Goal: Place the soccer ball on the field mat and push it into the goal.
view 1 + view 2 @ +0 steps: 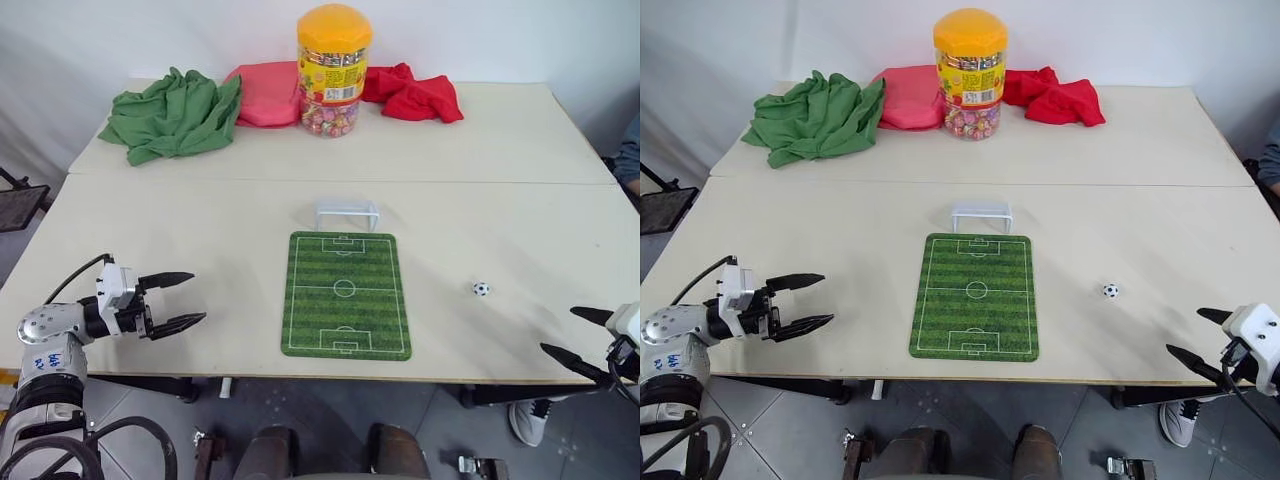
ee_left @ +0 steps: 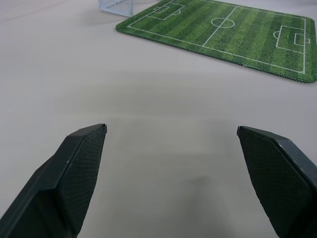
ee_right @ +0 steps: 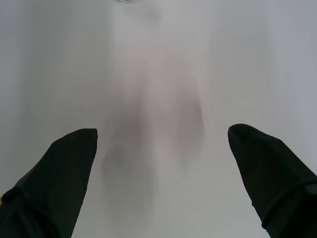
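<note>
Left gripper (image 1: pixel 190 300) hovered over the table (image 1: pixel 200 230) near its front edge, at about 9 o'clock from the mat (image 1: pixel 346 294), well apart from it. Its two black fingers were spread wide with nothing between them, tips aimed toward the mat. In the left wrist view the fingers (image 2: pixel 74 173) framed bare tabletop, with the mat (image 2: pixel 223 34) and a corner of the goal (image 2: pixel 116 6) beyond.

Right gripper (image 1: pixel 580 340) sat at the table's front right edge, at about 4 o'clock from the mat. Its fingers were also released, wide apart and holding nothing. In the right wrist view the fingers (image 3: pixel 59 173) showed only plain table surface between them.

Ball (image 1: pixel 481 289) lay on the bare table, off the mat, at about 3 o'clock from the mat's centre and near its right edge but not touching it. It was between the mat and the right gripper, apart from both.

Mat lay flat in the middle of the front table half, long axis running front to back. Goal (image 1: pixel 347 214) stood upright at the mat's 12 o'clock end, just beside the far short edge; whether it touched the mat could not be told.

Along the table's far edge: a crumpled green cloth (image 1: pixel 175 113) at about 10 o'clock, a candy jar (image 1: pixel 333 70) with an orange lid at 12 o'clock, a pink cloth (image 1: pixel 265 92) just beside the jar, and a red cloth (image 1: pixel 415 93) at 1 o'clock.
</note>
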Controlling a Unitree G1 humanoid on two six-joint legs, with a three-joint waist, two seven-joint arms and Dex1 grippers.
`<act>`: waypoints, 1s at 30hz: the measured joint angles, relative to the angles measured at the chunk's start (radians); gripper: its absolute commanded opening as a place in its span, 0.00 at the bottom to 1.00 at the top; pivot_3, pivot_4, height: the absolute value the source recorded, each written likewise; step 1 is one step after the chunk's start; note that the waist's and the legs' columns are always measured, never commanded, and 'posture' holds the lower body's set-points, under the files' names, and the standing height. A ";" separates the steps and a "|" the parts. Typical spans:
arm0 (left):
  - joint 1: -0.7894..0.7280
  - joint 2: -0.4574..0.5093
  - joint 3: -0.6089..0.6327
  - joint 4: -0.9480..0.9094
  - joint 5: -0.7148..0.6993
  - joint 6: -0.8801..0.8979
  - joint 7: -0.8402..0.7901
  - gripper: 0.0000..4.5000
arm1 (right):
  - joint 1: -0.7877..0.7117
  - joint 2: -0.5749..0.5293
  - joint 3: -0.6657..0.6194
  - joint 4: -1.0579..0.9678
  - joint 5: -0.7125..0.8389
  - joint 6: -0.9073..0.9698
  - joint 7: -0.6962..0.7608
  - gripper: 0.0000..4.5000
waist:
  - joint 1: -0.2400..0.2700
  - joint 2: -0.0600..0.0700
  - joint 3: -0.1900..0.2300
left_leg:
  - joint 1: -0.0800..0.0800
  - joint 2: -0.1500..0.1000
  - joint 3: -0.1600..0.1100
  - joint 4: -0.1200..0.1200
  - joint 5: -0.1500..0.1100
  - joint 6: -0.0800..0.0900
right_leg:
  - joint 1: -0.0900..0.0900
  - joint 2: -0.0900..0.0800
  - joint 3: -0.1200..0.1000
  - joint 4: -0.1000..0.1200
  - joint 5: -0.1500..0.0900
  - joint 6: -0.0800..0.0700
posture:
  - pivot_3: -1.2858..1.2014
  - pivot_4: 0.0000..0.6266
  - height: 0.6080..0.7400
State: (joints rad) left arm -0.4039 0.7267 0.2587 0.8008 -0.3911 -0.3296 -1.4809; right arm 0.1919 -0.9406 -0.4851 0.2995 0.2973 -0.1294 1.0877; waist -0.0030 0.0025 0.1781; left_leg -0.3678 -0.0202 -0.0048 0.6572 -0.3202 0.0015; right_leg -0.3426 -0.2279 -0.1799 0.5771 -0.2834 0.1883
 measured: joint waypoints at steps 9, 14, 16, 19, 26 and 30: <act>-0.023 0.000 -0.002 0.023 0.014 0.034 0.057 1.00 | -0.023 -0.013 0.000 0.001 -0.001 0.017 -0.002 0.99 | 0.000 0.000 0.000 | 0.000 0.000 0.000 0.000 0.000 0.000 | 0.000 0.000 0.000 0.000 0.000 0.000 | 0.52 0.24 1.00; -0.032 0.000 -0.008 0.033 0.026 0.049 0.064 1.00 | -0.032 -0.029 0.000 0.001 0.000 0.042 -0.009 0.99 | 0.000 0.000 0.000 | 0.000 0.000 0.000 0.000 0.000 0.000 | 0.000 0.000 0.000 0.000 0.000 0.000 | 0.52 0.24 1.00; -0.038 -0.001 -0.008 0.036 0.021 0.053 0.039 1.00 | -0.028 -0.029 -0.002 -0.007 0.004 0.055 -0.010 0.99 | 0.000 0.000 0.000 | 0.000 0.000 0.000 0.000 0.000 0.000 | 0.000 0.000 0.000 0.000 0.000 0.000 | 0.52 0.24 1.00; -0.051 -0.004 -0.001 0.036 -0.010 0.067 -0.019 1.00 | -0.016 -0.029 -0.017 -0.057 0.017 0.103 -0.011 0.99 | 0.001 0.000 0.000 | 0.000 0.000 0.000 0.000 0.000 0.000 | 0.000 0.000 0.000 0.000 0.000 0.000 | 0.52 0.24 1.00; -0.013 -0.011 -0.040 -0.048 -0.129 0.072 -0.021 1.00 | -0.124 -0.155 0.022 -0.259 0.070 0.426 -0.016 0.99 | -0.007 0.000 0.000 | 0.000 0.003 0.002 0.002 -0.001 -0.001 | -0.002 0.003 0.004 0.001 0.001 -0.002 | 0.52 0.24 1.00; 0.037 -0.005 -0.134 -0.153 -0.256 0.074 -0.021 1.00 | -0.378 -0.191 0.213 -0.254 0.044 0.525 0.016 0.99 | -0.013 0.001 0.001 | -0.001 0.007 0.003 0.005 -0.002 -0.002 | -0.003 0.007 0.005 0.001 0.002 -0.003 | 0.52 0.24 1.00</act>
State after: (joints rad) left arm -0.3673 0.7212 0.1243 0.6476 -0.6468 -0.2556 -1.5021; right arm -0.1861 -1.1318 -0.2717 0.0456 0.3416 0.3951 1.1037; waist -0.0163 0.0031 0.1786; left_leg -0.3690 -0.0136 -0.0019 0.6620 -0.3224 -0.0004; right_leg -0.3457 -0.2213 -0.1747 0.5780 -0.2815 0.1851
